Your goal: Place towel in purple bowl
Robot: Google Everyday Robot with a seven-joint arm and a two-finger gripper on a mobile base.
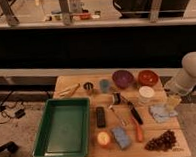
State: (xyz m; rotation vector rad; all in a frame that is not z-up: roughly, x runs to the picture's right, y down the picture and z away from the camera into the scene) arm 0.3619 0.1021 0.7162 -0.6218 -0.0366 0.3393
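Observation:
The towel [159, 112] is a crumpled light blue cloth lying on the right side of the wooden table [74, 80]. The purple bowl [122, 78] stands upright at the back of the table, left of a red bowl [148, 78]. My gripper [173, 102] hangs at the end of the white arm [190, 73], which comes in from the right. It is just behind the towel's far edge, near the table's right side. Whether it touches the towel cannot be told.
A green tray [46, 137] fills the front left. A black remote [100, 116], blue sponge [120, 136], orange fruit [103, 138], carrot [139, 133], grapes [162, 140], white cup [146, 94], blue cup [105, 85] and a dark-handled utensil [135, 113] lie across the middle and front.

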